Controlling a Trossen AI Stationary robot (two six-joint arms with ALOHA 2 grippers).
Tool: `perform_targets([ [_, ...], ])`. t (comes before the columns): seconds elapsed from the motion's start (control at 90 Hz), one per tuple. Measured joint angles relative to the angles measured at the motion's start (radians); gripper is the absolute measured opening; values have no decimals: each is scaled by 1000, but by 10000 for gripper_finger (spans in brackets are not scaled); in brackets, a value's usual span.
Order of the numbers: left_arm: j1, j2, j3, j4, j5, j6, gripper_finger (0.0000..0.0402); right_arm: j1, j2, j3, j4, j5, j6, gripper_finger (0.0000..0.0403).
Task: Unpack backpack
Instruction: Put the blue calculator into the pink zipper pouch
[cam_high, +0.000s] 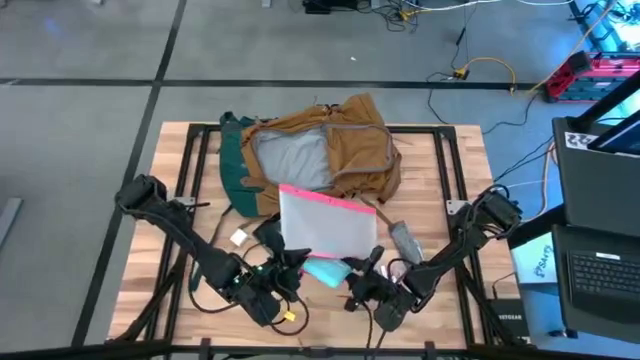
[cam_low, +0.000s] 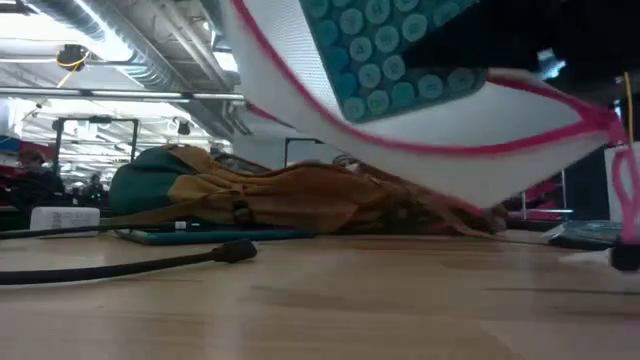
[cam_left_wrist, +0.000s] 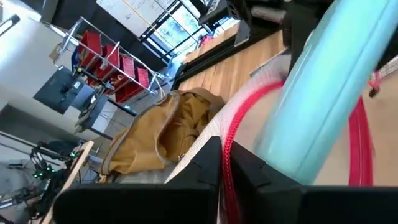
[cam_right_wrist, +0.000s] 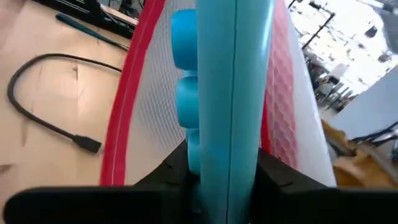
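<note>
The tan backpack (cam_high: 330, 150) with its dark green back lies open on the far middle of the table, grey lining up. A clear pink-edged pouch (cam_high: 325, 225) is raised above the table's near middle. A teal keyboard (cam_high: 326, 270) with round keys (cam_low: 400, 50) sticks out of the pouch's near end. My left gripper (cam_high: 292, 262) is shut on the pouch, and my right gripper (cam_high: 362, 268) is shut on the keyboard. My left gripper pinches the pouch's pink edge (cam_left_wrist: 227, 163) between its two fingers, coming from the table's near left. The pouch is lifted clear of the table and slopes up in the low view. My right gripper pinches the teal keyboard's near end (cam_right_wrist: 229, 163) between its two fingers, coming from the table's near right. The keyboard stands on edge between them and runs away from the fingers into the pouch.
A black cable (cam_low: 150, 262) lies across the near table under the pouch. A small white item (cam_high: 239, 237) lies left of the pouch and a grey item (cam_high: 405, 240) right of it. Black frame bars (cam_high: 445, 150) run along the table's sides.
</note>
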Motion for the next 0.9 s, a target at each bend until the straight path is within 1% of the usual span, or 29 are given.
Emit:
perform_targets([
  [0.167,2,0,0,-95,21,-100,0,1,-2,87,-108,12,-16,76],
  [0.311,2,-8,0,-110,29,-137,0,0,-2,139,-220,13,-3,76],
  [0.622,9,-63,0,-121,39,-176,0,-42,-2,174,-526,-109,270,76],
  [0.711,16,-71,0,-125,42,-193,0,-61,0,174,-543,-131,296,76],
  [0.9,46,-72,0,-128,93,-209,0,-86,2,174,-553,-120,292,76],
])
